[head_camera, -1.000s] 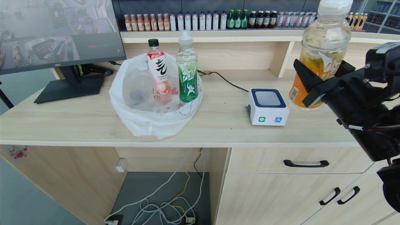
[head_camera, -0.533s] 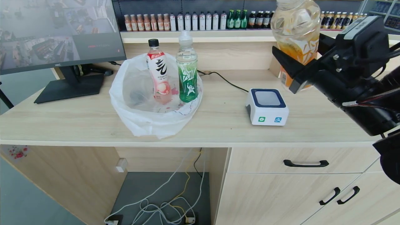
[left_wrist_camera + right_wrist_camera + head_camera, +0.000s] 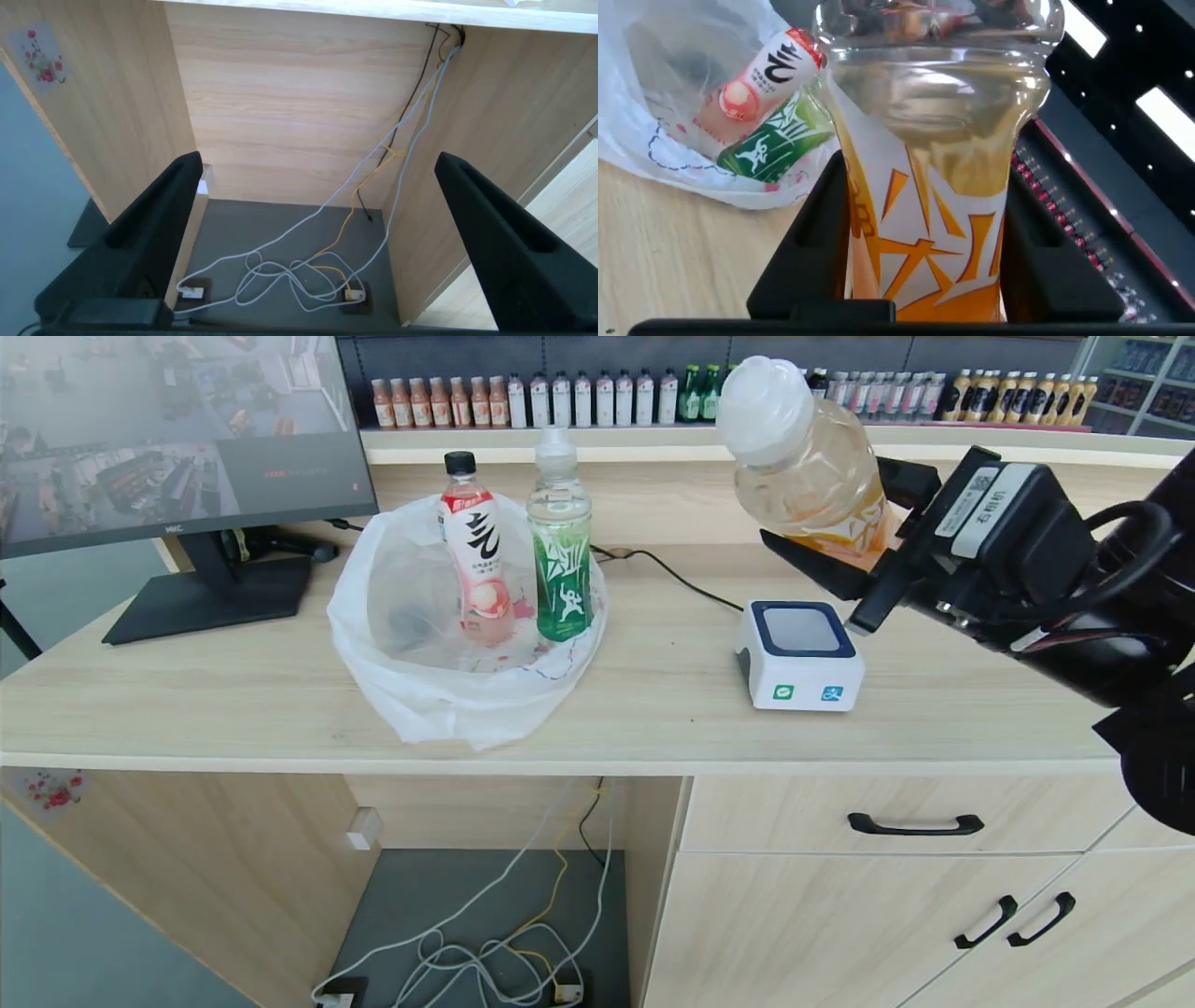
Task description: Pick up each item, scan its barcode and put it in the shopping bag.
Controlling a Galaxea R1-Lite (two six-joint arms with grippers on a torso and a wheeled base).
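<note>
My right gripper [image 3: 864, 546] is shut on an orange-labelled drink bottle [image 3: 808, 467] with a white cap, held tilted leftward in the air above the white barcode scanner [image 3: 798, 655]. In the right wrist view the bottle [image 3: 938, 168] sits between the dark fingers [image 3: 808, 243]. A white shopping bag [image 3: 462, 616] lies open on the counter to the left, with a pink-labelled bottle [image 3: 474, 555] and a green-labelled bottle [image 3: 558, 546] standing in it. My left gripper [image 3: 322, 243] hangs open below the counter, facing the cable recess.
A monitor [image 3: 168, 439] stands at the counter's back left. A shelf of bottles [image 3: 653, 397] runs along the back. A black cable [image 3: 667, 574] leads to the scanner. Drawers [image 3: 915, 823] sit under the counter at the right; loose cables [image 3: 485, 952] lie underneath.
My right gripper has carried the orange bottle to the left, from beside the scanner to above it, tilting its cap leftward.
</note>
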